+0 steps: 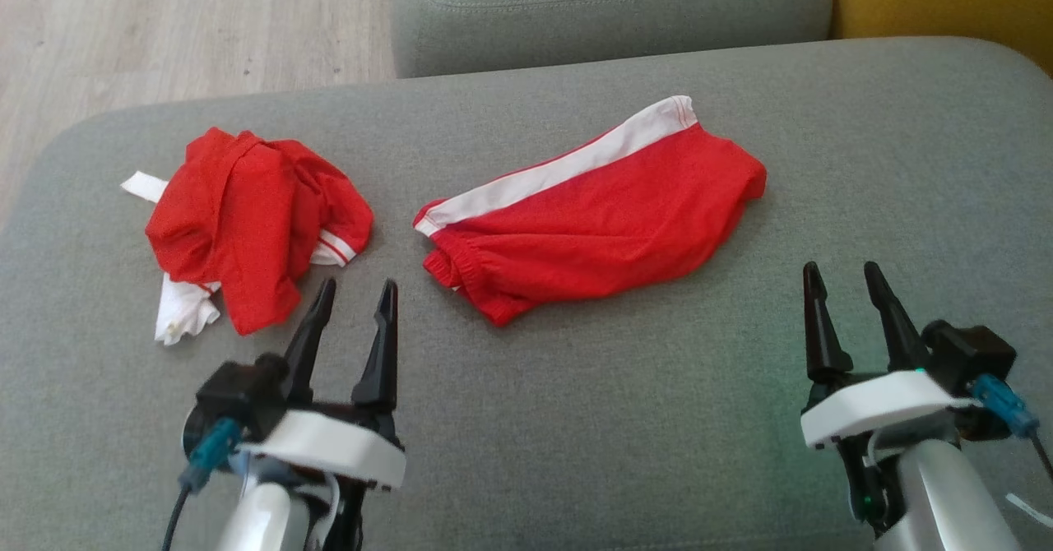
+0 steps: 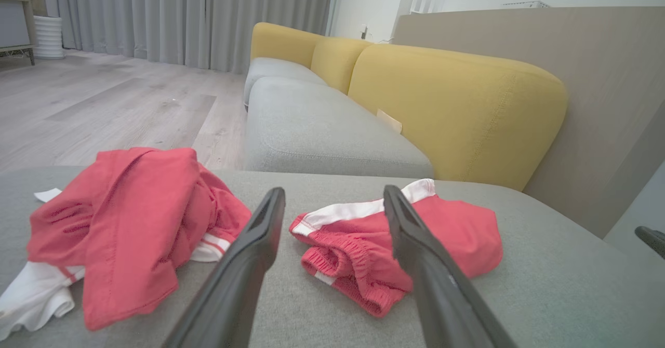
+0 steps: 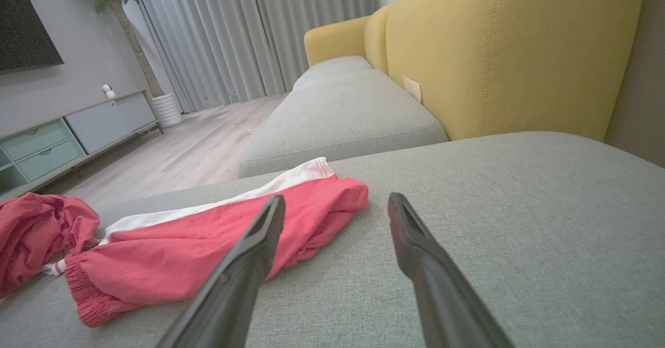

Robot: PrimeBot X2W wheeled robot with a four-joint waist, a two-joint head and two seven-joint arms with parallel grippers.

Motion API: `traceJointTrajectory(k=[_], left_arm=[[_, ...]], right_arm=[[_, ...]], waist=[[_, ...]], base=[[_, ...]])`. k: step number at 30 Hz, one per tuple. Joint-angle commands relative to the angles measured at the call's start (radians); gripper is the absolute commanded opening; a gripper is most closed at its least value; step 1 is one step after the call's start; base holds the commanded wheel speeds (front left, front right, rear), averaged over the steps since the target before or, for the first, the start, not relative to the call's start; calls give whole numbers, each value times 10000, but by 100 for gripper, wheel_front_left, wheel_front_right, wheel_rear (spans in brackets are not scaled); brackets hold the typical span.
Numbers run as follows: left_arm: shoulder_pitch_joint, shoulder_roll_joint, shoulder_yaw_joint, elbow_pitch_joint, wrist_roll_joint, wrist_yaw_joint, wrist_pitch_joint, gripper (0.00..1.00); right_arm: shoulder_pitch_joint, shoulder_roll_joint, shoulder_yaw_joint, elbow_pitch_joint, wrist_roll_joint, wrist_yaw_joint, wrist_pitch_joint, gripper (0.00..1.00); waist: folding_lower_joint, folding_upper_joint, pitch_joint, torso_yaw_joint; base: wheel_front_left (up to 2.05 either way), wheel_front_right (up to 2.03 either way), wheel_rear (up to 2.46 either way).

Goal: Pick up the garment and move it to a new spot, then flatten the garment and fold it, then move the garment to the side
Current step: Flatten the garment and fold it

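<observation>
Red shorts point(image 1: 592, 222) are lying folded on the grey cushion point(image 1: 576, 419). I'm holding my left gripper point(image 1: 359, 284) spread wide and empty, just off the shorts' waistband end. My right gripper point(image 1: 841, 267) is gaping too, gripping nothing, near the shorts' other end. A crumpled red garment point(image 1: 247, 222) is sitting left of the shorts, apart.

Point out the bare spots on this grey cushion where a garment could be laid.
Widest: the grey cushion right of the red shorts, past the right tool. Also the front strip between left tool and right tool. Crowded: the left, where the crumpled red garment leaves a narrow gap to the shorts.
</observation>
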Motion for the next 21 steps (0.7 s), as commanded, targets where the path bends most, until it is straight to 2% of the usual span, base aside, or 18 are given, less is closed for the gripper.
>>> traceJointTrajectory(k=[1,8,13,21], left_arm=[[-201,60,420,-407,72,58,-120,100],[60,60,354,-482,115,45,-120,100],[-70,60,140,-422,115,-54,-120,100],[-310,60,-37,-310,173,-212,-120,100]], right_arm=[[-259,91,178,-471,-86,-9,-7,100],[144,183,-25,-821,-79,-9,280,100],[-85,188,-280,-603,1695,-9,716,100],[-1247,189,-781,558,2765,-9,1528,100]], waist=[[0,0,-22,19],[0,0,-143,242],[0,0,93,485],[0,0,768,1071]], base=[[0,0,0],[0,0,0],[0,0,0],[0,0,0]])
